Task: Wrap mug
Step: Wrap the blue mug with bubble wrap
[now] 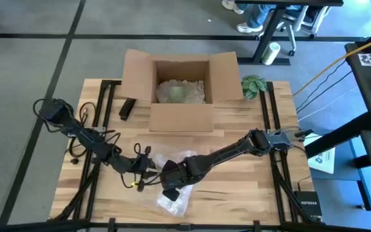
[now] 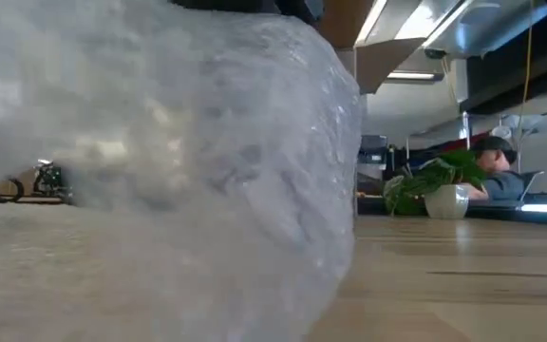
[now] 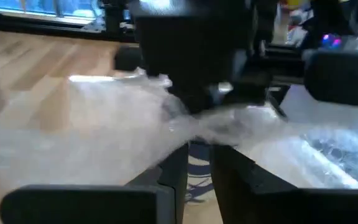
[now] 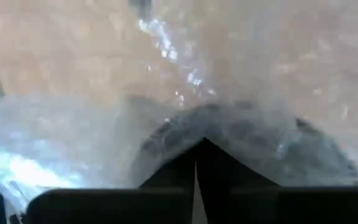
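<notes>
A sheet of clear bubble wrap (image 1: 172, 198) lies on the wooden table's near middle and fills the left of the low view (image 2: 160, 171). Under it, in the right wrist view, a dark round shape shows, the mug (image 4: 253, 140). In the high view the arms hide the mug. My left gripper (image 3: 197, 163) comes from the left (image 1: 145, 166) and is shut on the wrap. My right gripper (image 4: 196, 163) reaches in from the right (image 1: 170, 188), is shut, and has its tips at the wrapped mug. My left gripper pinches a gathered fold of the bubble wrap (image 3: 199, 127) between its two fingers, coming roughly level from the table's left. The wrap spreads out slack to both sides of the fingers and lies on the table. My right gripper's shut fingertips (image 4: 199, 149) meet the wrap where it covers the mug (image 4: 225, 124), slanting down from the table's right. Whether a layer sits between the fingers cannot be told.
An open cardboard box (image 1: 179, 87) with a wrapped bundle inside stands at the table's far middle. A dark flat object (image 1: 127, 108) lies to its left and a small potted plant (image 1: 254, 86) to its right. A person (image 2: 497, 171) sits beyond the table.
</notes>
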You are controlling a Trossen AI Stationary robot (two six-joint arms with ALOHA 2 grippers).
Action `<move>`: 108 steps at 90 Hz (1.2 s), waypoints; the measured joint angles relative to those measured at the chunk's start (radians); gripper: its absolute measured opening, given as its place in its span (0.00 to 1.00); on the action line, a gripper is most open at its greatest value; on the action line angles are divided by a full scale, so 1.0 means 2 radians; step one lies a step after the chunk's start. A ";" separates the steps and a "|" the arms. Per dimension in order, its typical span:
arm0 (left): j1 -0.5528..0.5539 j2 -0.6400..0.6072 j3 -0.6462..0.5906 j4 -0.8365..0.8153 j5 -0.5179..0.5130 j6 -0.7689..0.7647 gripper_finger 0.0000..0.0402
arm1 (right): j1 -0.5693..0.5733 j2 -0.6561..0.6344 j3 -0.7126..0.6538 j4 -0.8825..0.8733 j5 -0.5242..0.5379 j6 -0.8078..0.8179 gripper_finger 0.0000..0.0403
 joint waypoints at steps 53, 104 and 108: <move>0.017 0.041 0.051 0.015 0.044 0.033 0.10 | 0.012 -0.013 0.103 -0.153 0.070 0.042 0.00; 0.021 0.083 0.080 0.019 0.067 0.021 0.10 | -0.007 -0.005 0.103 -0.030 0.178 -0.080 0.00; 0.018 0.083 0.080 0.018 0.067 0.021 0.10 | -0.011 0.001 0.103 -0.030 0.162 -0.081 0.00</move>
